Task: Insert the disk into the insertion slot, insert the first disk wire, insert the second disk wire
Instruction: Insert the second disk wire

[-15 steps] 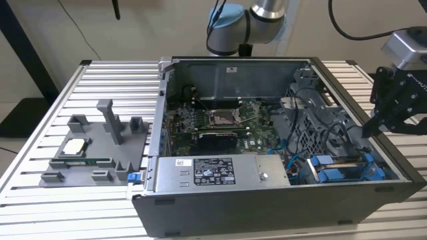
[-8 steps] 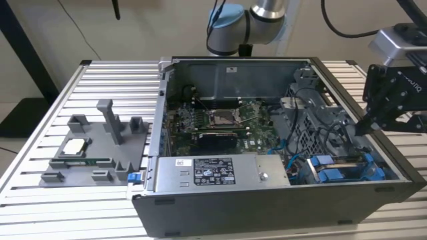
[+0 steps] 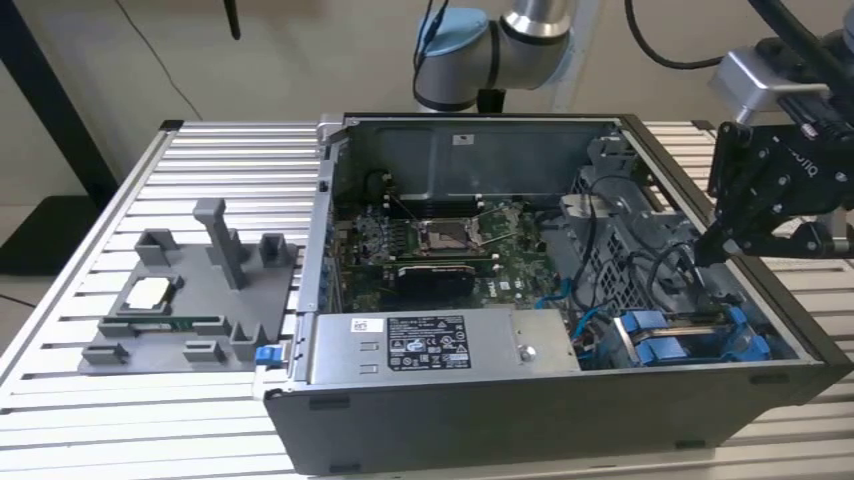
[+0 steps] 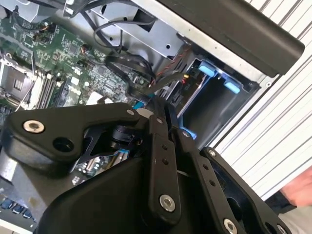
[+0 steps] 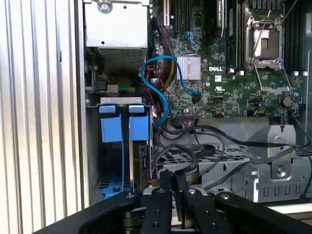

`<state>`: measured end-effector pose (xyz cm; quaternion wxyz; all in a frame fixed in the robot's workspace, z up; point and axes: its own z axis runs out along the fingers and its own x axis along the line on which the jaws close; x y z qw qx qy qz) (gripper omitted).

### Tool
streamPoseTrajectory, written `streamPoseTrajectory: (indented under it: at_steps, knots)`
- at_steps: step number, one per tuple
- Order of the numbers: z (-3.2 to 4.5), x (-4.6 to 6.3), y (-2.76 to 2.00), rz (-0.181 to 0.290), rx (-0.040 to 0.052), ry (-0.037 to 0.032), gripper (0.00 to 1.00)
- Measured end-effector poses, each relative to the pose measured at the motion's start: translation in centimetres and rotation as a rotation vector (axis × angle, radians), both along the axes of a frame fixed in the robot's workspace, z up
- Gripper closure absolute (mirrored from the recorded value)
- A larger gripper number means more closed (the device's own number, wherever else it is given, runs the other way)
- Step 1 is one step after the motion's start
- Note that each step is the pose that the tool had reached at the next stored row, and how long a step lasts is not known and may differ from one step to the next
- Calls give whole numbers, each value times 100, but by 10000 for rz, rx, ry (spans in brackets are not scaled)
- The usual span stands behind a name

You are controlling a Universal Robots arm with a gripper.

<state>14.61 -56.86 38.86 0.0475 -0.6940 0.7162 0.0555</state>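
Observation:
The disk [image 5: 143,165] stands edge-on in the insertion slot [image 5: 122,105] of the grey drive cage, under its blue carrier tab [image 5: 139,127]. A second blue tab [image 5: 110,129] sits beside it. In the exterior view the slot [image 3: 674,345] is at the case's front on the exterior view's right. My black gripper [image 3: 705,252] hangs above the cage among black wires. In both wrist views its fingers [image 5: 158,204] are pressed together, and the gripper [image 5: 171,181] [image 4: 158,105] pinches a black disk wire [image 5: 187,168] at its tips, a short way from the disk's end.
The open case [image 3: 534,420] lies on a slatted table [image 3: 160,430], with the motherboard [image 3: 441,245] in the middle and the grey power-supply box [image 3: 427,345] in front. A blue cable [image 5: 163,83] loops near the cage. A grey fixture [image 3: 187,300] stands at the exterior view's left. A person's hand [image 4: 300,187] is beside the case.

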Motion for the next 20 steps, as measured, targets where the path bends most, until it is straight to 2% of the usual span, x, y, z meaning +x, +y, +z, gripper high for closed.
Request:
streamPoseTrajectory:
  at_steps: [8,20]
  knots:
    - [9,-179,9,-56,10,-125,84]
    - [0,-181,5,-55,-14,-126,84]
